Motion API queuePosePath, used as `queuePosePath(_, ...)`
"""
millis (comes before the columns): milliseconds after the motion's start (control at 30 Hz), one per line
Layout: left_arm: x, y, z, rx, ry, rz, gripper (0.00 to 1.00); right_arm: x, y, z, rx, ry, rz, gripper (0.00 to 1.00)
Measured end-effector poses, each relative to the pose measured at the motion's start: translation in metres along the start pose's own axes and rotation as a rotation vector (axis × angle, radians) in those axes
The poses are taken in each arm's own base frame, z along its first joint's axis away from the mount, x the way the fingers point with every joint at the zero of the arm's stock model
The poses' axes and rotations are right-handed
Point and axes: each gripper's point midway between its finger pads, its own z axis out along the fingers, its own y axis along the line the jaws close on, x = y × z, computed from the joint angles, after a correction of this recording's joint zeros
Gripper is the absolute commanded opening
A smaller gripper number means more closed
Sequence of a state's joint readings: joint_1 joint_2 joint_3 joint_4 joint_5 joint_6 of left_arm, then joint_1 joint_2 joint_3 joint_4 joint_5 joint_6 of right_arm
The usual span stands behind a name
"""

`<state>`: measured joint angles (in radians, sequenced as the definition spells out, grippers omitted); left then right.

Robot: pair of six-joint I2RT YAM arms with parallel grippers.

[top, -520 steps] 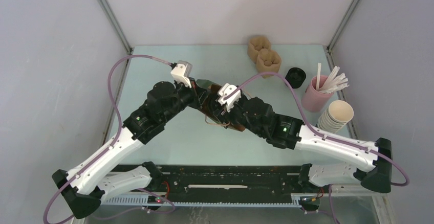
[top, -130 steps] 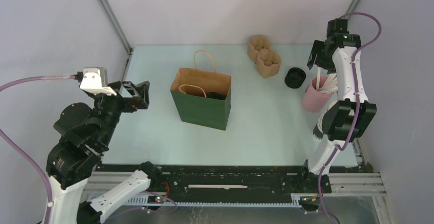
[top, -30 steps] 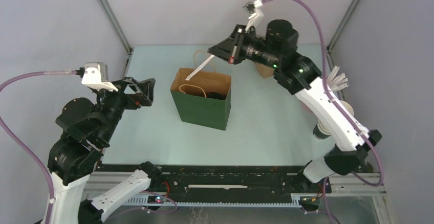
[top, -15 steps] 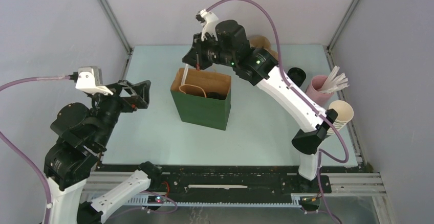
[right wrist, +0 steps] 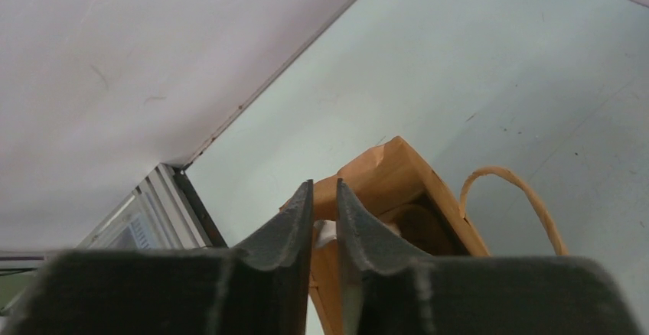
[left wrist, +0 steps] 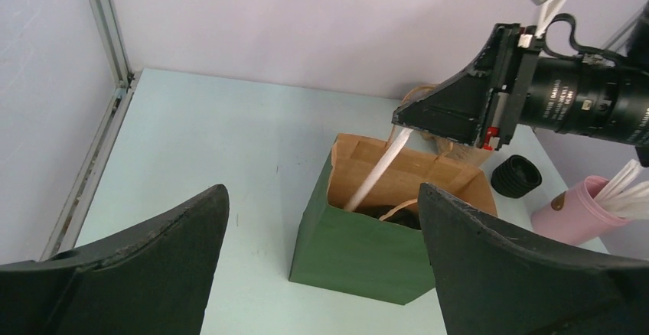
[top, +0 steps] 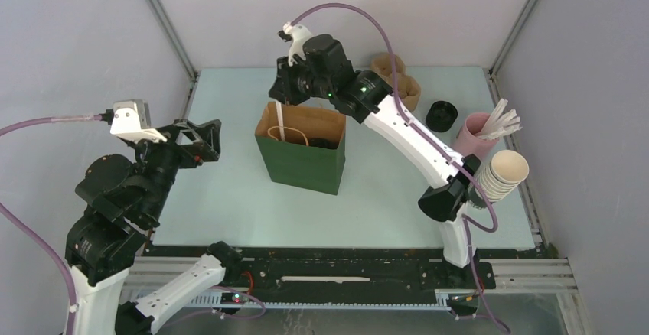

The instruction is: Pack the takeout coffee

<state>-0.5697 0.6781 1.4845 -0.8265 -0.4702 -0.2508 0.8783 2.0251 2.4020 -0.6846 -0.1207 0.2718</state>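
Observation:
A green paper bag (top: 302,163) (left wrist: 360,247) stands open mid-table. Of the takeout coffee only a dark, lid-like shape (top: 324,143) (left wrist: 381,213) shows inside it. My right gripper (top: 280,99) (left wrist: 399,121) (right wrist: 324,184) hangs just over the bag's back left corner. Its jaws stand a narrow gap apart. A white straw (top: 282,121) (left wrist: 375,173) (right wrist: 327,232) slants from just under its tips down into the bag. My left gripper (top: 210,138) (left wrist: 323,190) is wide open and empty, raised to the left of the bag and facing it.
A pink cup of white straws (top: 473,140) (left wrist: 578,213) and a nested stack of lidless paper cups (top: 501,174) stand at the right edge. A black ribbed piece (top: 441,115) (left wrist: 516,176) and brown pulp carriers (top: 406,86) sit at the back right. The bag's handle (right wrist: 520,190) arches up.
My right arm swung left, carrying the straw over the bag's back left corner. Its jaws narrowed and the straw's lower end went into the bag. The left arm rose, moved left away from the bag and opened wide.

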Motion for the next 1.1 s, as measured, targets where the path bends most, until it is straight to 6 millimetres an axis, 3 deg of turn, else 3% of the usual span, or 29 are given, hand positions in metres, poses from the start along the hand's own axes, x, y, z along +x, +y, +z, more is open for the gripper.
queuePosePath(233, 0.000, 0.003, 0.000, -0.017, -0.001, 0.008, 0.98, 0.013, -0.006, 0.010, 0.015, 0.040, 0.003, 0.40)
queuePosePath(400, 0.001, 0.005, 0.000, -0.023, 0.000, 0.009, 0.98, 0.008, -0.007, 0.007, 0.021, 0.028, 0.003, 0.46)
queuePosePath(533, 0.000, 0.005, 0.000, -0.023, 0.000, 0.009, 0.98, 0.006, -0.009, 0.000, 0.031, 0.030, 0.006, 0.51)
queuePosePath(633, 0.000, 0.005, 0.000, -0.023, 0.000, 0.009, 0.98, 0.000, -0.009, -0.017, 0.043, 0.027, 0.008, 0.54)
queuePosePath(700, 0.001, 0.004, 0.000, -0.024, 0.001, 0.010, 0.98, -0.005, -0.011, -0.037, 0.060, 0.023, 0.010, 0.55)
queuePosePath(800, 0.002, 0.003, 0.003, -0.023, 0.007, 0.013, 0.98, -0.016, -0.018, -0.083, 0.102, -0.005, 0.018, 0.57)
queuePosePath(933, 0.005, -0.003, 0.012, -0.018, 0.023, 0.020, 0.99, -0.035, -0.039, -0.170, 0.204, -0.106, 0.043, 0.62)
queuePosePath(1100, 0.010, -0.013, 0.028, -0.012, 0.057, 0.013, 1.00, -0.036, -0.065, -0.260, 0.330, -0.222, 0.087, 0.68)
